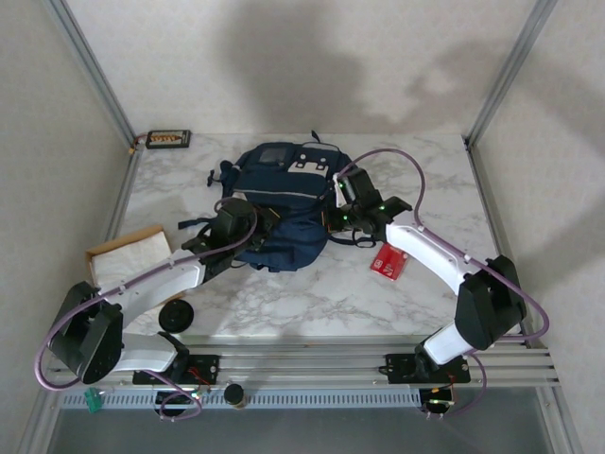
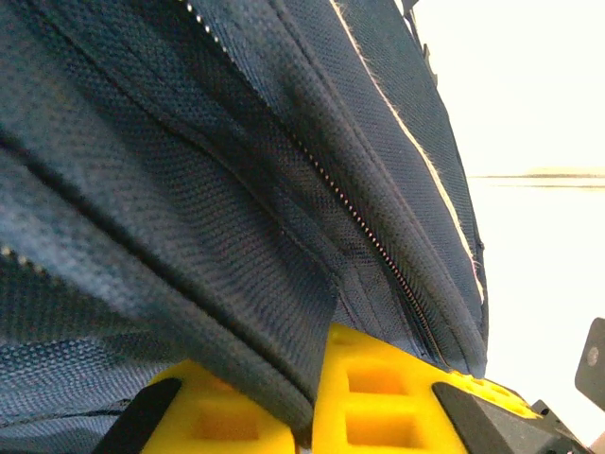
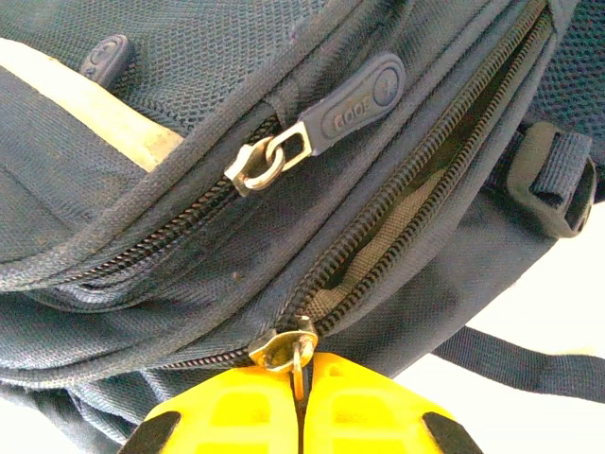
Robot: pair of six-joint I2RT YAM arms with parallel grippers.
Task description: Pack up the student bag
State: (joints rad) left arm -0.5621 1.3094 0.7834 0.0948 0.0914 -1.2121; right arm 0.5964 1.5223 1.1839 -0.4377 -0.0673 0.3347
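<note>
The navy student bag (image 1: 284,203) lies in the middle of the marble table, its pale-striped pocket facing up. My left gripper (image 1: 248,223) is at the bag's near left side; in the left wrist view its yellow fingers (image 2: 378,397) are shut on a fold of the bag's fabric (image 2: 274,369). On the bag's right side my right gripper (image 1: 342,216) is shut on the metal pull of a zipper slider (image 3: 282,345). From that slider the zip (image 3: 425,161) stands parted and shows tan lining. A second pull with a rubber tab (image 3: 354,109) sits on a shut zip above it.
A red card (image 1: 388,260) lies on the table right of the bag. A cardboard box with white contents (image 1: 128,255) sits at the left, a black round object (image 1: 176,316) near the front edge, and a small black device (image 1: 168,139) at the back left corner.
</note>
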